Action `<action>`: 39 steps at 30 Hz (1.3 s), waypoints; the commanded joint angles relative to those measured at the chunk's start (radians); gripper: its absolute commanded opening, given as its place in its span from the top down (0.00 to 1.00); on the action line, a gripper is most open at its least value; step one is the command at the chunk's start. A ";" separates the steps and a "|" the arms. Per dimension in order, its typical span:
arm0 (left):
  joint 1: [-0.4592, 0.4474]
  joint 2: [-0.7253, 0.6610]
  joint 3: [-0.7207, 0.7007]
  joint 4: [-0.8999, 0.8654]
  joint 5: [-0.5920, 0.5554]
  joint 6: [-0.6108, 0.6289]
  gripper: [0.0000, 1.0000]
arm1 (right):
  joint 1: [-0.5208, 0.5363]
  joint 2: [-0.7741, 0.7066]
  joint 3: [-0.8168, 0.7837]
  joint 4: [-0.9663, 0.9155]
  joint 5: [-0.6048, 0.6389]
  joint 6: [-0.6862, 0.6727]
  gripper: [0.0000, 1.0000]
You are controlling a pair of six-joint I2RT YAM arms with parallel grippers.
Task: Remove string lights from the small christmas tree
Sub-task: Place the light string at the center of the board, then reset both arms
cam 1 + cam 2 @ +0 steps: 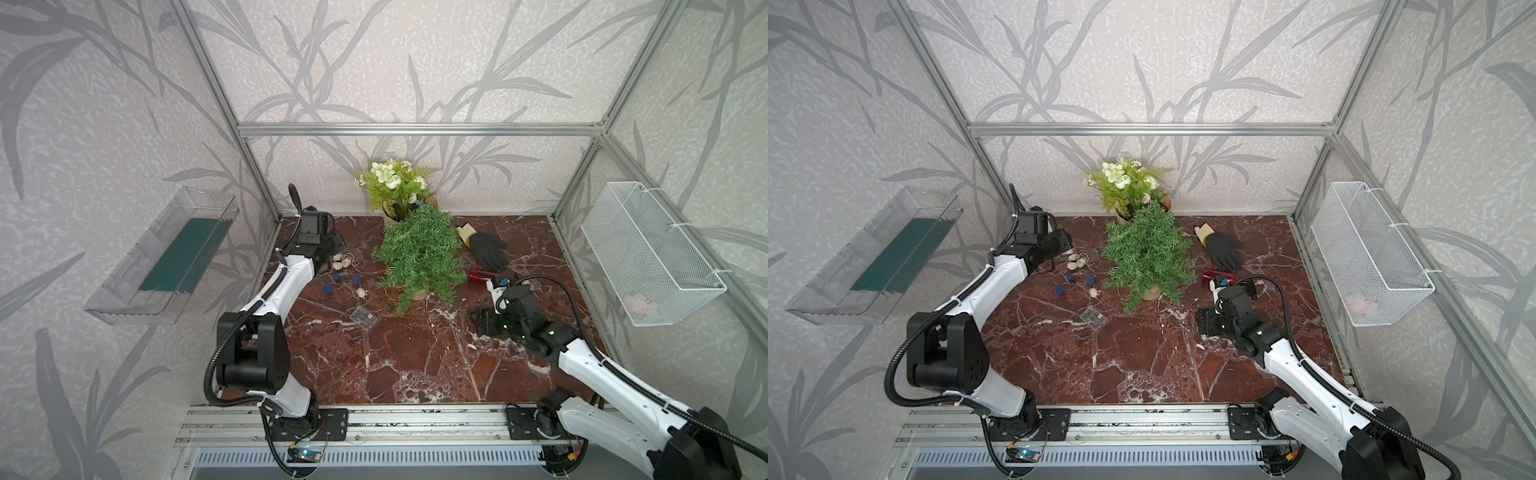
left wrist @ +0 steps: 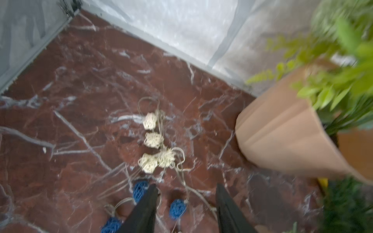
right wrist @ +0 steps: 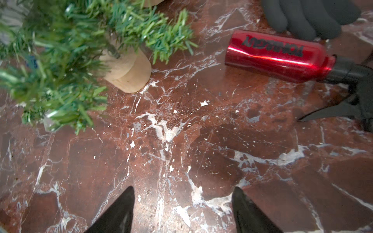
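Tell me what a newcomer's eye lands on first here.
The dark green small christmas tree stands centre-back on the red marble table. The string lights lie loose at its left, cream and blue balls by the open left claw. A shiny red spray bottle lies at its right beside a black glove.

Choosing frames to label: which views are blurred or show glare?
Left wrist view: motion-blurred, the potted plant smeared, the string lights soft but readable. Right wrist view: sharper, a glare streak on the red bottle, the small christmas tree soft up close. Both top views: sharp.
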 commanded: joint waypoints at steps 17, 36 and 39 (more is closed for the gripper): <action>-0.112 -0.218 -0.697 1.019 -0.341 0.454 0.01 | -0.300 0.081 -0.090 0.417 0.142 -0.308 0.16; -0.090 -0.230 -0.746 1.028 -0.360 0.437 0.01 | -0.361 0.643 -0.304 1.519 0.105 -0.400 0.17; -0.078 -0.207 -0.725 1.062 -0.348 0.510 0.01 | -0.362 0.535 -0.199 1.151 0.105 -0.400 0.17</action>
